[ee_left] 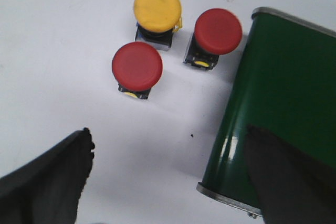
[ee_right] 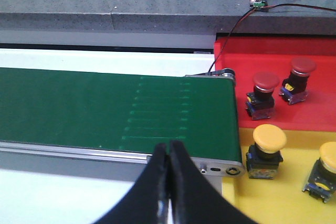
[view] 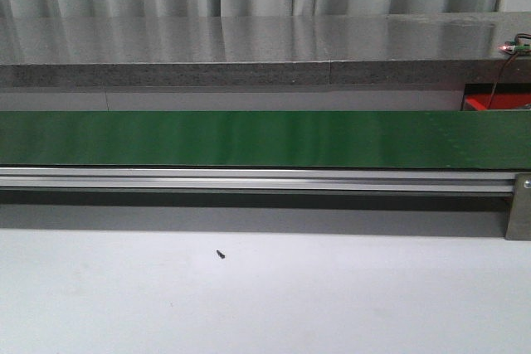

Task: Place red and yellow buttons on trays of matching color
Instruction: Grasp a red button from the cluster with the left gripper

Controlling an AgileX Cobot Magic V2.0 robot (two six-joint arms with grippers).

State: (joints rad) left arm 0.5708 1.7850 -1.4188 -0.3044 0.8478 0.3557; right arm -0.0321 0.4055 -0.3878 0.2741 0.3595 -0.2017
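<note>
In the front view a green conveyor belt (view: 265,138) runs straight across from 9 o'clock to 3 o'clock, carrying nothing, with its aluminium rail (view: 249,178) along the near edge. A small dark screw (view: 221,254) lies alone on the white tabletop (view: 332,296) toward 6 o'clock. A corner of the red tray (view: 496,104) shows at 3 o'clock, behind the belt's far end.

The left wrist view looks down on three push buttons standing on the white surface beside the belt's rounded end (ee_left: 273,108). The yellow button (ee_left: 157,10) is flanked by one red button (ee_left: 218,31) near the belt and another red button (ee_left: 137,66), all close together but apart. The left tool (ee_left: 168,177) hovers near them with its fingers spread wide, holding nothing.

The right wrist view shows the belt's other end. Past it, two red buttons (ee_right: 265,94) (ee_right: 300,78) stand on the red tray (ee_right: 283,51), and two yellow buttons (ee_right: 266,148) (ee_right: 324,171) stand on the yellow tray (ee_right: 273,198) alongside it. The right tool (ee_right: 169,153) has its fingers pressed together with nothing between them, poised over the belt's near edge.
</note>
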